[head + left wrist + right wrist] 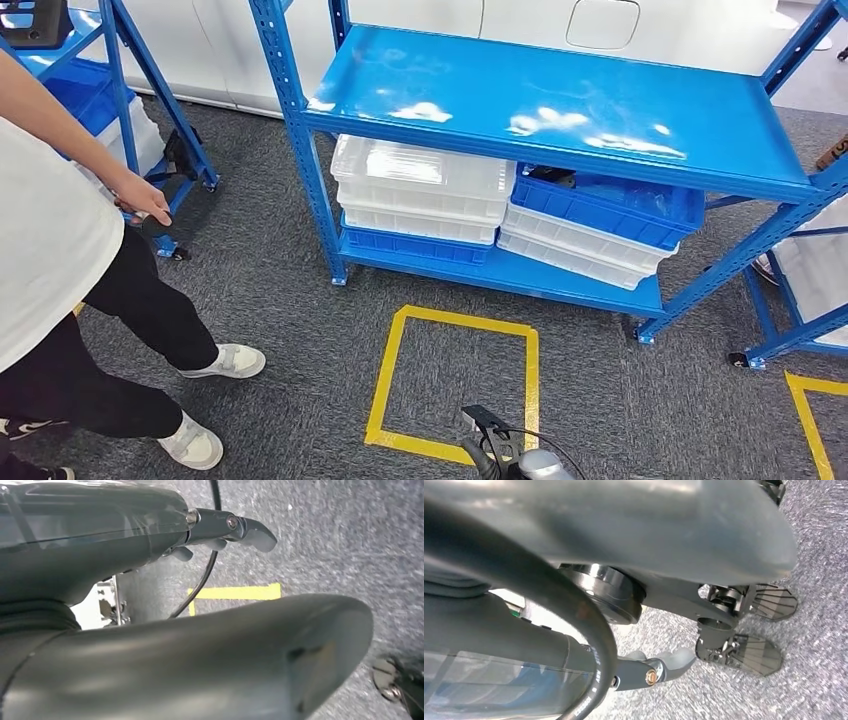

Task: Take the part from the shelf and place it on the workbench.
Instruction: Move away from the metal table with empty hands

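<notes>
A blue steel shelf (560, 110) stands ahead of me, its top board bare and glossy. On the lower board, a blue bin (610, 205) holds a dark part (548, 174), mostly hidden under the top board. My left hand (100, 545) hangs over the grey carpet with its fingers (250, 532) stretched out and nothing in it. My right hand (524, 645) also hangs low, fingers (671, 662) apart and holding nothing. Both hands are far below and short of the shelf.
White bins (420, 185) and more bins are stacked on the lower board. A person (60, 260) stands at the left, one hand by a second blue rack (120, 80). A yellow tape square (455, 380) marks the carpet before the shelf. Another rack (800, 320) stands at the right.
</notes>
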You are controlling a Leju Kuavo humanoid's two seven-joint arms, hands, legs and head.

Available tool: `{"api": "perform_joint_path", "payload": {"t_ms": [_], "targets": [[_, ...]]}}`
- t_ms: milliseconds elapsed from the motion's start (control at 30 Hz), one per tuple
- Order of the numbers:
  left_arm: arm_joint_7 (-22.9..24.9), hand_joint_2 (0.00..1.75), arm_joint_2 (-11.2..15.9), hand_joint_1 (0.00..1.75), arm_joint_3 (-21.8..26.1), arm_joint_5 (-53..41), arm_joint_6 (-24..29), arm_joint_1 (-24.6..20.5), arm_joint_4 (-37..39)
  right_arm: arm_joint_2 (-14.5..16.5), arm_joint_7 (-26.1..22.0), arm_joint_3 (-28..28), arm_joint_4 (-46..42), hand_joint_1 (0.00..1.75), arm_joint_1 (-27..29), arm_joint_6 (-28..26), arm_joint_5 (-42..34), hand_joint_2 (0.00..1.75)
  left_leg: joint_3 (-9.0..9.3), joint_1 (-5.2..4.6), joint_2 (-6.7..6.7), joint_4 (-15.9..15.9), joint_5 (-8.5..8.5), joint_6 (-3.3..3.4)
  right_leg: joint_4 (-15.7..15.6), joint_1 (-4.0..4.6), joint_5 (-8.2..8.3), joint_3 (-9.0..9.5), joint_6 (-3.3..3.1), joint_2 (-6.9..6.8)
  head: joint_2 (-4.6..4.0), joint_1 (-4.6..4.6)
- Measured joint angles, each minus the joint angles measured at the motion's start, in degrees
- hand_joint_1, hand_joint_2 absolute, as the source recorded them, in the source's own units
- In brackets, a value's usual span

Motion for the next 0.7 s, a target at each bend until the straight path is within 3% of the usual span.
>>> {"api": "perform_joint_path", "payload": {"t_ms": [67, 167, 200, 233, 267, 367, 433, 533, 600, 700], "targets": [[0.56, 0.00, -0.02, 0.00, 0.04, 0.00, 0.00, -0.04, -0.01, -0.04, 0.00, 0.02, 0.00, 0.00, 0.06, -0.01, 0.00, 0.00, 0.15, 0.16, 1.04, -0.38, 0.18, 0.60, 2.23, -0.05, -1.42, -1.19, 0.47, -1.43, 0.00, 0.19], [0.86, 0.00, -0.02, 0.00, 0.20, 0.00, -0.02, 0.07, -0.01, -0.03, 0.00, 0.03, 0.00, 0.00, -0.25, -0.02, 0.00, 0.00, 0.22, 0.14, 2.96, -0.49, 0.05, 0.98, 12.50, -0.39, -6.05, -6.50, 0.97, -3.83, 0.00, 0.42], [0.87, 0.00, -0.02, 0.00, 0.26, 0.00, -0.03, 0.09, 0.00, -0.03, 0.00, 0.03, 0.00, 0.00, -0.25, -0.02, 0.01, 0.00, 0.26, 0.14, 3.59, -0.48, -0.04, 1.01, 15.18, -0.55, -6.70, -7.96, 1.12, -4.09, 0.00, 0.43], [0.88, 0.00, -0.02, 0.00, 0.32, -0.01, -0.03, 0.08, 0.00, -0.03, 0.00, 0.03, 0.00, 0.00, -0.21, -0.03, 0.02, 0.00, 0.35, 0.16, 4.17, -0.48, -0.15, 0.99, 15.91, -0.69, -6.28, -8.45, 1.25, -4.29, 0.00, 0.42], [0.88, 0.00, -0.02, 0.00, 0.35, -0.01, -0.04, 0.06, 0.00, -0.04, 0.00, 0.03, 0.00, 0.00, -0.18, -0.03, 0.02, 0.00, 0.50, 0.21, 4.69, -0.48, -0.28, 0.91, 14.20, -0.79, -4.80, -7.69, 1.32, -4.55, 0.00, 0.43], [0.86, 0.00, -0.02, 0.00, 0.41, -0.05, -0.04, -0.03, 0.00, -0.11, 0.00, 0.03, 0.00, 0.00, -0.36, -0.04, 0.03, 0.00, 1.12, 0.19, 5.99, -0.48, -0.76, 0.28, 3.10, -0.55, 0.17, -2.19, 1.22, -6.93, 0.00, 0.42], [0.82, 0.00, -0.02, 0.00, 0.44, -0.09, -0.05, -0.06, 0.00, -0.11, 0.00, 0.03, 0.00, 0.00, -0.53, -0.04, 0.03, 0.00, 1.37, -0.04, 6.74, -0.60, -0.99, -0.31, 0.07, -0.05, 0.60, -0.80, 1.02, -7.86, 0.01, 0.37], [0.86, 0.00, -0.02, 0.00, 0.48, -0.17, -0.05, -0.16, -0.01, -0.14, 0.00, 0.03, 0.00, 0.00, -0.31, -0.08, 0.02, 0.00, 1.79, 0.02, 7.19, -0.64, -1.44, -1.30, -0.39, -0.03, 0.73, -0.64, 0.30, -6.54, 0.01, 0.29], [0.85, 0.00, -0.02, 0.00, 0.49, -0.21, -0.04, -0.24, -0.01, -0.15, 0.00, 0.02, 0.00, 0.00, -0.26, -0.15, 0.03, 0.00, 0.58, 0.19, 5.71, 2.70, -3.67, -1.58, -0.78, -0.36, 0.87, -0.24, -0.47, -5.76, 0.01, 0.19], [0.75, 0.00, -0.02, 0.00, 0.49, -0.24, -0.06, -0.16, 0.00, -0.09, 0.01, 0.01, 0.00, 0.00, -0.31, -0.19, 0.04, 0.00, -4.61, 0.07, 3.77, 13.60, -8.31, -1.59, -0.77, -0.20, 0.68, 0.03, -1.19, -4.43, 0.00, 0.07]]}}
